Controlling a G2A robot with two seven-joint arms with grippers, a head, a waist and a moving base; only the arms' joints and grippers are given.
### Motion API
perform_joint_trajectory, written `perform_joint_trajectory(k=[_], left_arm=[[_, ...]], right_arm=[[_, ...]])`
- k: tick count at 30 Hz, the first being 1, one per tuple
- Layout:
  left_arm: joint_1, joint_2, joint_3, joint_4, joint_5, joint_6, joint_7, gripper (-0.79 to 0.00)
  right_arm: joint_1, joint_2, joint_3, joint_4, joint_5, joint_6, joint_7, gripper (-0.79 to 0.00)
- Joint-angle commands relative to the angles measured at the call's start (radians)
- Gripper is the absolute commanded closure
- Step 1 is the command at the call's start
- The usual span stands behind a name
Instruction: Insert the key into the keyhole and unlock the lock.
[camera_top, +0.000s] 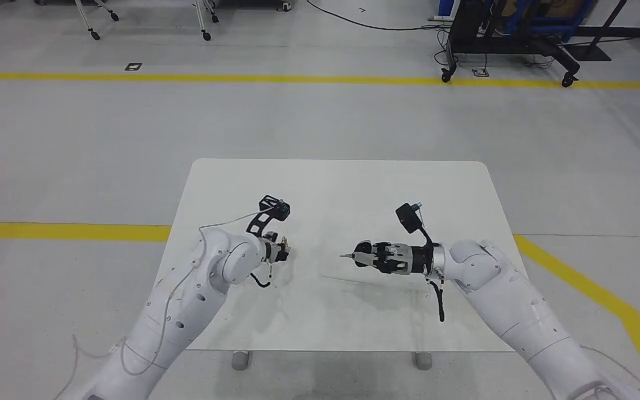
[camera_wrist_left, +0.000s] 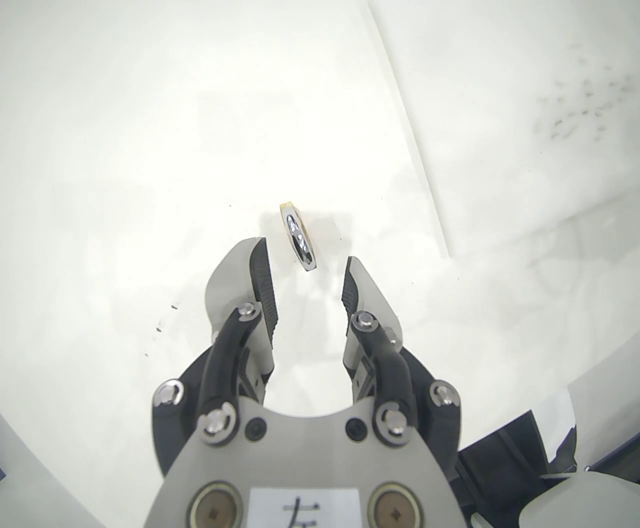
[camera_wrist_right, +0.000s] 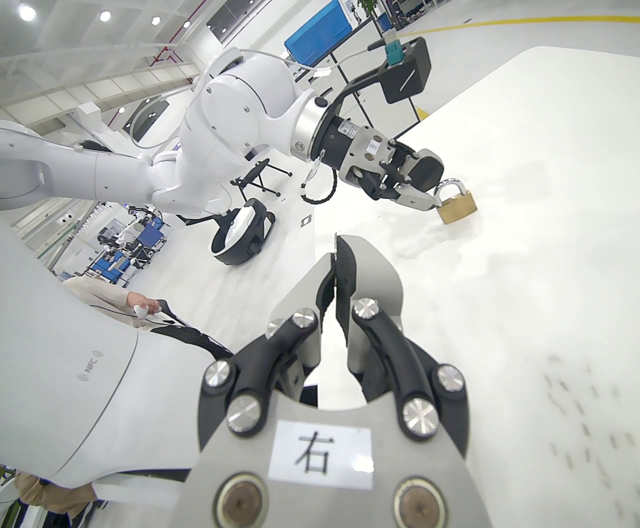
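Observation:
A brass padlock (camera_wrist_right: 457, 205) with a silver shackle stands upright on the white table (camera_top: 400, 200). My left gripper (camera_wrist_left: 305, 260) is open just behind it, one finger on each side, and the padlock (camera_wrist_left: 298, 235) shows edge-on at the fingertips. In the right wrist view one finger of the left gripper (camera_wrist_right: 425, 197) lies against the shackle. My right gripper (camera_top: 352, 257) hovers to the right of the padlock (camera_top: 285, 243), pointing at it, and is shut on the key (camera_top: 345, 257), whose thin silver tip sticks out. The key itself is a sliver between the closed pads (camera_wrist_right: 345, 280).
The padlock stands left of the table's middle. Bare tabletop lies between the two grippers and behind them. Small dark scuff marks (camera_wrist_right: 575, 395) dot the surface near the right arm.

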Motion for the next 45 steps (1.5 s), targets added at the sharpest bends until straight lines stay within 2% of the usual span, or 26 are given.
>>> perform_joint_trajectory(k=[1, 5, 7, 8, 9, 19, 32, 34, 35, 37, 40, 45], left_arm=[[0.002, -0.002, 0.002, 0.004, 0.003, 0.003, 0.005, -0.308], [0.000, -0.007, 0.008, 0.016, 0.004, 0.009, 0.012, -0.277], [-0.004, -0.010, 0.013, 0.021, 0.008, 0.008, 0.025, -0.237], [-0.007, -0.012, 0.017, 0.026, 0.014, 0.007, 0.032, -0.080], [-0.012, -0.015, 0.021, 0.032, 0.016, 0.006, 0.035, 0.000], [-0.064, -0.035, 0.046, 0.099, 0.017, -0.005, 0.018, 0.000], [-0.056, -0.039, 0.032, 0.106, 0.023, -0.034, 0.021, 0.000], [-0.058, -0.042, 0.036, 0.111, 0.023, -0.035, 0.022, -0.194], [-0.059, -0.044, 0.038, 0.114, 0.023, -0.035, 0.024, -0.252], [-0.062, -0.046, 0.041, 0.119, 0.024, -0.036, 0.025, -0.308], [-0.066, -0.050, 0.044, 0.124, 0.024, -0.035, 0.026, -0.354], [-0.075, -0.057, 0.047, 0.136, 0.024, -0.038, 0.034, -0.348]], right_arm=[[0.000, 0.000, 0.000, 0.000, 0.000, 0.000, 0.000, 0.000], [0.000, 0.000, 0.000, 0.000, 0.000, 0.000, 0.000, 0.000], [0.000, 0.000, 0.000, 0.000, 0.000, 0.000, 0.000, 0.000], [0.000, 0.000, 0.000, 0.000, 0.000, 0.000, 0.000, 0.000], [0.000, 0.000, 0.000, 0.000, 0.000, 0.000, 0.000, 0.000], [0.000, 0.000, 0.000, 0.000, 0.000, 0.000, 0.000, 0.000], [0.000, 0.000, 0.000, 0.000, 0.000, 0.000, 0.000, 0.000], [0.000, 0.000, 0.000, 0.000, 0.000, 0.000, 0.000, 0.000], [0.000, 0.000, 0.000, 0.000, 0.000, 0.000, 0.000, 0.000], [0.000, 0.000, 0.000, 0.000, 0.000, 0.000, 0.000, 0.000], [0.000, 0.000, 0.000, 0.000, 0.000, 0.000, 0.000, 0.000], [0.000, 0.000, 0.000, 0.000, 0.000, 0.000, 0.000, 0.000]])
